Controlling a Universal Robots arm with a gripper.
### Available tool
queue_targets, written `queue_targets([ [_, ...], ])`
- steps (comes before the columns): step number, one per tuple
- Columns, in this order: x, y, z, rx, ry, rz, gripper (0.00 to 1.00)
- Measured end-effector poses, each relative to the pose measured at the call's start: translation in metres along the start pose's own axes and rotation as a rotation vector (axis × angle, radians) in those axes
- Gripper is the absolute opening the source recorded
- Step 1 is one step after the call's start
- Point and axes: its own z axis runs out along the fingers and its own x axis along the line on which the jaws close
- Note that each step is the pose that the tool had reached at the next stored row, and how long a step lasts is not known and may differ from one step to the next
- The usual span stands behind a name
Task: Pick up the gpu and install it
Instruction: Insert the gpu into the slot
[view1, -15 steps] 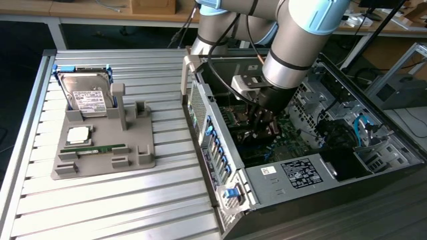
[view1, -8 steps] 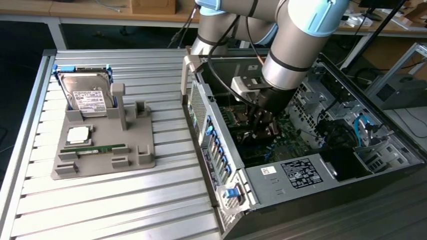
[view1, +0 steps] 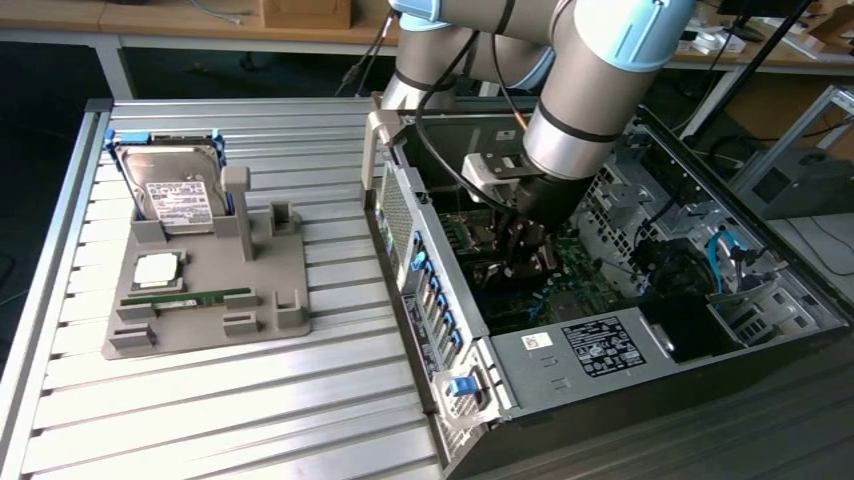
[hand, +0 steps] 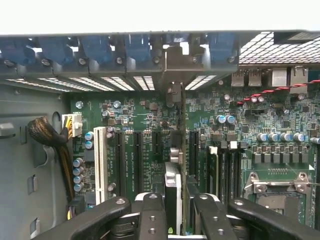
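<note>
My gripper (view1: 530, 243) is down inside the open computer case (view1: 587, 345), over the green motherboard (hand: 150, 120). In the wrist view the gripper (hand: 176, 210) is shut on the gpu (hand: 171, 176), which shows edge-on between the black fingers (hand: 152, 215). The card's metal end bracket reaches toward the case's rear slot openings (hand: 175, 92). The card stands upright in line with the black expansion slots (hand: 137, 155), to one side of the white slot (hand: 100, 160). In the exterior view the gpu (view1: 531, 266) is a dark shape under the gripper, close above the board. Whether it touches a slot is hidden.
A grey parts fixture (view1: 274, 310) on the slatted table at the exterior view's left holds a hard drive (view1: 174, 190), a processor (view1: 156, 268) and a RAM stick (view1: 187, 297). Inside the case are a braided cable bundle (hand: 47, 135), blue slot latches (hand: 100, 50) and the processor socket (hand: 275, 192).
</note>
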Motion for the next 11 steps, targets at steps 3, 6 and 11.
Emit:
queue_targets([
  [3,0.0,0.0,0.0,-0.0001,0.0007,0.0,0.27],
  [6,-0.0004,0.0,0.0002,0.0007,0.0361,0.001,0.27],
  [11,-0.003,-0.0005,0.0,0.0005,0.0399,0.001,0.27],
])
